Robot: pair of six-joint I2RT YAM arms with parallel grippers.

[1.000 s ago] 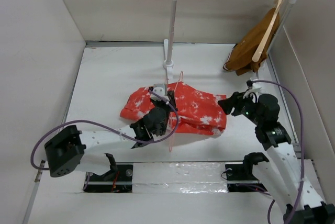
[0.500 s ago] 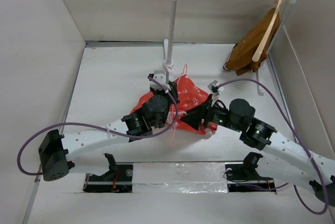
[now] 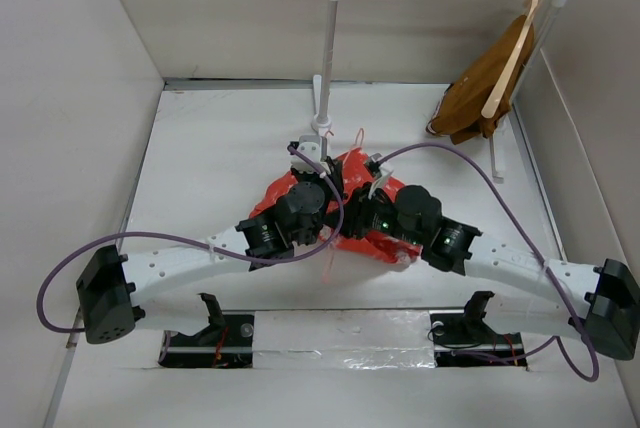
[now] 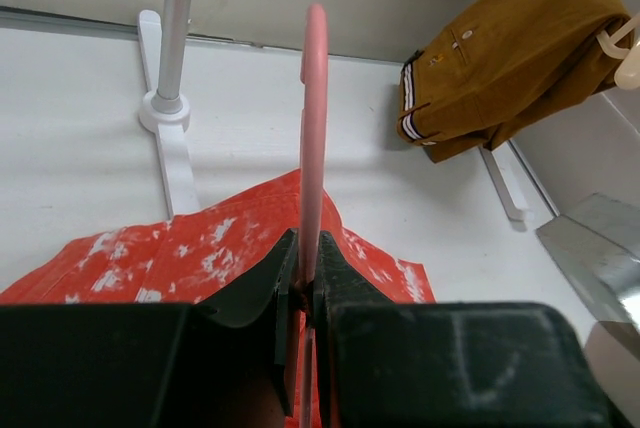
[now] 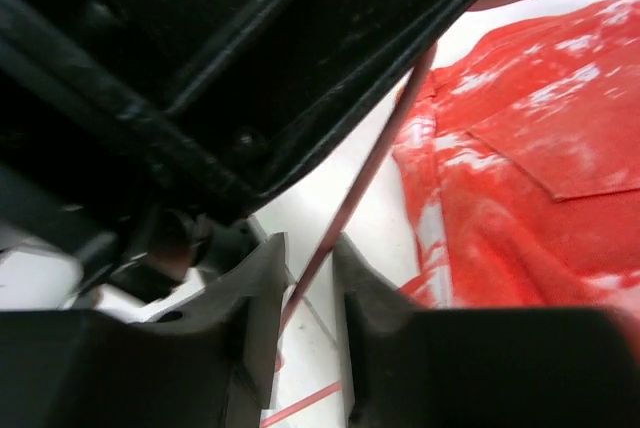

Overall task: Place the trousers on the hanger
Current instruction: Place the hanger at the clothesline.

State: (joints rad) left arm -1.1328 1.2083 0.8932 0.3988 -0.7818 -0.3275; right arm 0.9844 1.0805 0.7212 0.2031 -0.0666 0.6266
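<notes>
Your left gripper (image 4: pixel 303 266) was pinched tight on the pale-pink hanger (image 4: pixel 313 98), holding it on edge with the hook pointing toward the back wall. Your right gripper (image 5: pixel 310 273) sat close against the left one, its fingers narrow with a rod of the hanger running through the gap; whether they pressed on it could not be told. The orange-red trousers (image 3: pixel 350 166) hung draped over the hanger above the middle of the white table (image 3: pixel 200 148), under both grippers and just in front of the foot of the clothes rack (image 3: pixel 327 48). A mustard-brown garment (image 3: pixel 480 93) hung on a wooden hanger (image 3: pixel 512 58) at the rack's right end.
</notes>
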